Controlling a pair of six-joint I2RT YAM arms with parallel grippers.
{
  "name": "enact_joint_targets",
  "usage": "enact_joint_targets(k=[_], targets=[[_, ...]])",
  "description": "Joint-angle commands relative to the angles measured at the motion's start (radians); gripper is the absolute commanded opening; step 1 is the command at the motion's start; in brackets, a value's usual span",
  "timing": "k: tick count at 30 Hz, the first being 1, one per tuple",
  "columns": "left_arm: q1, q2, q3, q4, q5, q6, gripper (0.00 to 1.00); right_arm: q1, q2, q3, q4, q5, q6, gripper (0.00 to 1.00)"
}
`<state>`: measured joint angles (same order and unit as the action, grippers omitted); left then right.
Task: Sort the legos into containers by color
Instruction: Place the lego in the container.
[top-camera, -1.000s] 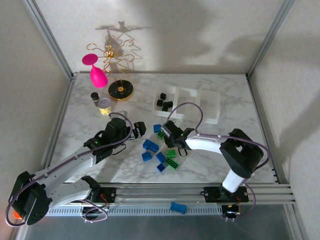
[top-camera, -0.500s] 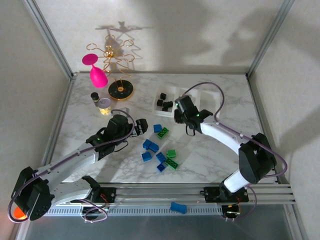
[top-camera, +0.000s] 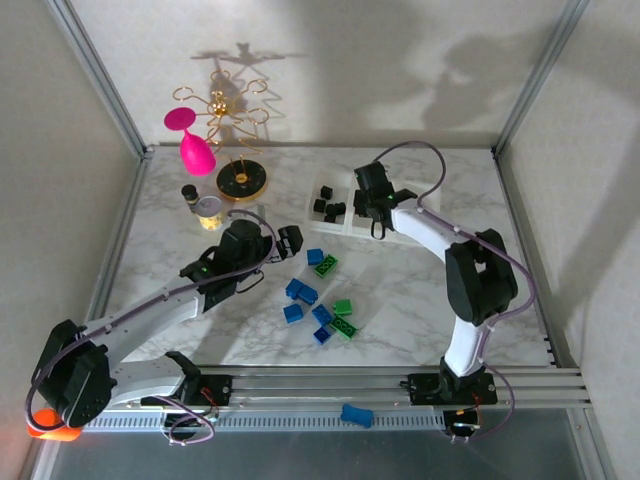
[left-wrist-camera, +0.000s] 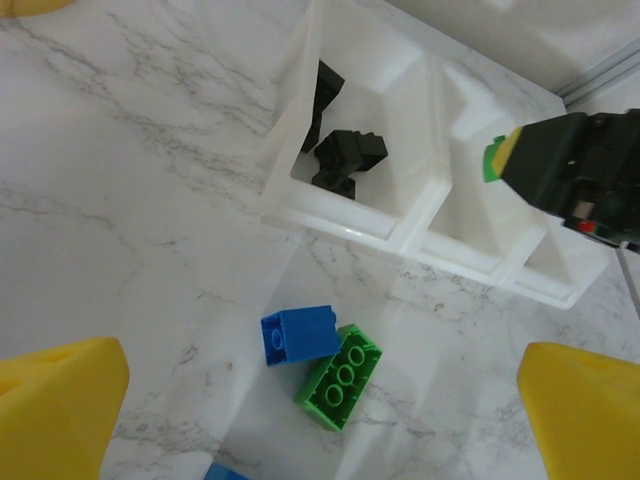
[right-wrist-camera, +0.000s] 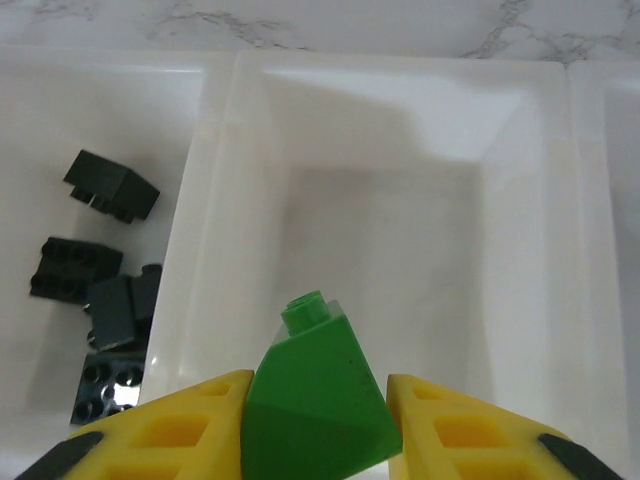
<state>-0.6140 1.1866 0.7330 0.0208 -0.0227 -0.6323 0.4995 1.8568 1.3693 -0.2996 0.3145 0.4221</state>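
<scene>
Right gripper (right-wrist-camera: 318, 432) fingers pinched tight on a green lego (right-wrist-camera: 315, 385), above the middle compartment (right-wrist-camera: 400, 230) of the tray (left-wrist-camera: 350, 228) near the far edge of the table (top-camera: 500, 310). Left gripper (top-camera: 285, 243) fingers spread wide, over loose blue and green legos (top-camera: 320, 300) mid-table. Black legos (left-wrist-camera: 345, 155) in the tray's left compartment.

The right end effector (right-wrist-camera: 318, 425) holds a green lego (right-wrist-camera: 320, 385) between its yellow fingers (right-wrist-camera: 165, 425), above the middle container (right-wrist-camera: 400, 230) of the white tray (right-wrist-camera: 232, 62). Several black legos (right-wrist-camera: 95, 265) lie in the left container (right-wrist-camera: 60, 110).
</scene>
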Motion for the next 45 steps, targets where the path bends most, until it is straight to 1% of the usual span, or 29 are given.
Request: enact_joint_targets(k=[1,5,8,11,16,27,36,45], targets=[[-0.007,0.02,0.032,0.056,-0.013,0.006,1.0,-0.015,0.044,0.04,0.025,0.026,-0.023,0.35],[-0.008,0.034,0.04,0.048,-0.031,0.02,1.0,-0.035,0.08,0.056,0.031,0.0,-0.023,0.36],[-0.007,0.038,0.04,0.045,-0.035,0.019,1.0,-0.038,0.096,0.061,0.027,0.009,-0.028,0.4],[-0.007,0.046,0.04,0.048,-0.029,0.019,1.0,-0.038,0.099,0.057,0.031,0.011,-0.028,0.46],[-0.007,0.06,0.057,0.042,-0.03,0.022,1.0,-0.038,0.091,0.061,0.031,0.008,-0.033,0.5],[-0.007,0.053,0.079,0.028,-0.034,0.024,1.0,-0.024,-0.045,0.022,0.006,-0.057,-0.036,0.54],[-0.007,-0.006,0.048,-0.023,-0.053,0.018,1.0,0.047,-0.192,-0.08,-0.026,-0.059,-0.024,0.58],[-0.007,-0.118,-0.025,-0.108,-0.086,-0.007,1.0,0.166,-0.257,-0.184,-0.045,-0.064,0.016,0.62]])
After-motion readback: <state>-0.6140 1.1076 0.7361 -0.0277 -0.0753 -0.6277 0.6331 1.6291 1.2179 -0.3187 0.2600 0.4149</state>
